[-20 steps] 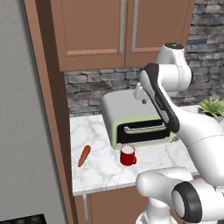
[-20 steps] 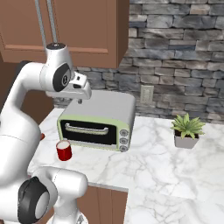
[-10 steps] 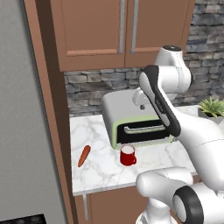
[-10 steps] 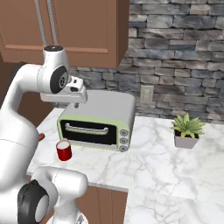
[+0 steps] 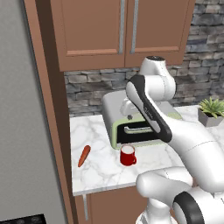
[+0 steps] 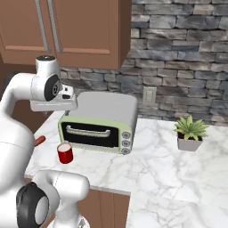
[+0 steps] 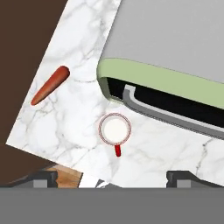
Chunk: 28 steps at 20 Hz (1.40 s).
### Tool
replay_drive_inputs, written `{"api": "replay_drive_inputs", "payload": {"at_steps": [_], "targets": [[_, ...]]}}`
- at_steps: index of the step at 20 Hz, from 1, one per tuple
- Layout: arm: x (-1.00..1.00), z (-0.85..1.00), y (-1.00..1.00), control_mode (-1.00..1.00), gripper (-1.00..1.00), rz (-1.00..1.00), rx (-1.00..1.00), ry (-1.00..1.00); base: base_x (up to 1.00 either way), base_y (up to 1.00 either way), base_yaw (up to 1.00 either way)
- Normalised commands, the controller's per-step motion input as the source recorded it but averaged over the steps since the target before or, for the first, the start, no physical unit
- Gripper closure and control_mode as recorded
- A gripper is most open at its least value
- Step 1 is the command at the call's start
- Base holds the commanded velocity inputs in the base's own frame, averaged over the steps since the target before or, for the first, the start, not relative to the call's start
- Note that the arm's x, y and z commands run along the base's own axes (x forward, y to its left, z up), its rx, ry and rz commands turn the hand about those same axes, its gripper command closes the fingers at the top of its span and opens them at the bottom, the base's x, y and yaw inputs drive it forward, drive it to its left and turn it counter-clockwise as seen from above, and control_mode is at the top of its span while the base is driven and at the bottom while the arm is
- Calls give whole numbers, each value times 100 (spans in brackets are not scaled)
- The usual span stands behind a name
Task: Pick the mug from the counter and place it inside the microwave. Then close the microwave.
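The mug (image 7: 114, 129) sits upright on the counter (image 7: 78, 109) just in front of the toaster oven (image 7: 175, 52), and the gripper (image 7: 114, 178) hangs high overhead, spread wide and empty, probably lining up a top-down grab.

Grey stone wall (image 6: 178, 53) behind white marble tabletop (image 6: 169, 164). Brown wooden upper cabinets (image 5: 122, 30) with vertical grey handles above. White outlet (image 6: 149, 96) on wall. Tall brown panel (image 5: 48, 109) at left, grey surface (image 5: 22, 122) beside it. Brown lower cabinets (image 5: 113, 205) beneath tabletop. Even, soft light.
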Motion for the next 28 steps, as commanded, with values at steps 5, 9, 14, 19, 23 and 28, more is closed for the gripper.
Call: {"api": "replay_drive_inputs", "payload": {"at_steps": [5, 9, 14, 19, 23, 28], "targets": [[0, -53, 4, -100, -100, -2, 0, 13, 0, 0, 0], [-7, -43, 0, -100, -100, -10, 0, 16, 0, 0, 0], [-22, -39, 0, -100, -100, -12, 0, 13, 0, 0, 0], [-18, -13, 1, -100, -100, -10, -6, 0, 0, 0, 0], [-17, -6, 0, -100, -100, -9, -8, -8, 0, 0, 0], [-3, 0, 0, -100, -100, -8, -5, -1, 0, 0, 0]]}}
